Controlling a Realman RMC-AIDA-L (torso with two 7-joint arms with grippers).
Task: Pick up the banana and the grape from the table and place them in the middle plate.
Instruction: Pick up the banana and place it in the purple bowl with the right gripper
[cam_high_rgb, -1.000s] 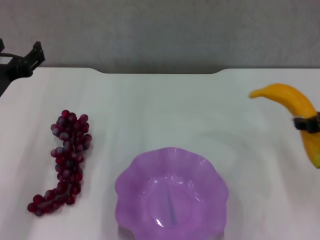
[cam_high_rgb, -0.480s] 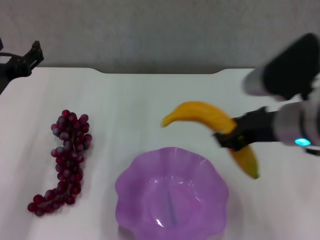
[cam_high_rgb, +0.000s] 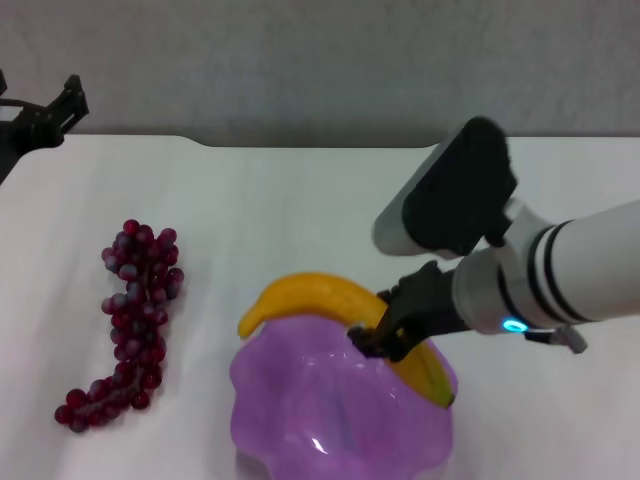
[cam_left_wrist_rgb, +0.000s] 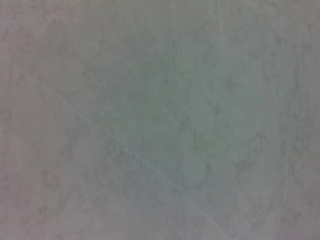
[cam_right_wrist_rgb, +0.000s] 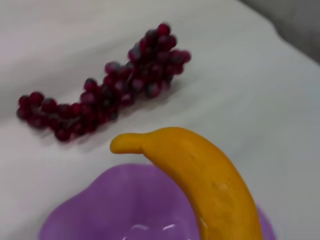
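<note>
My right gripper (cam_high_rgb: 385, 338) is shut on the yellow-orange banana (cam_high_rgb: 310, 296), holding it just over the far rim of the purple scalloped plate (cam_high_rgb: 290, 420) at the table's near edge. The banana (cam_right_wrist_rgb: 200, 175) also fills the right wrist view, above the plate (cam_right_wrist_rgb: 100, 215). A long bunch of dark red grapes (cam_high_rgb: 135, 310) lies on the white table (cam_high_rgb: 300, 210) left of the plate, and the grapes (cam_right_wrist_rgb: 110, 85) show beyond the banana in the right wrist view. My left gripper (cam_high_rgb: 45, 120) hangs parked at the far left corner.
A grey wall runs behind the table's notched far edge (cam_high_rgb: 320, 145). The left wrist view shows only a blank grey surface.
The right arm has carried the banana leftward and toward me, from the table's right edge to over the plate's rim. The grapes and the left arm have not moved.
</note>
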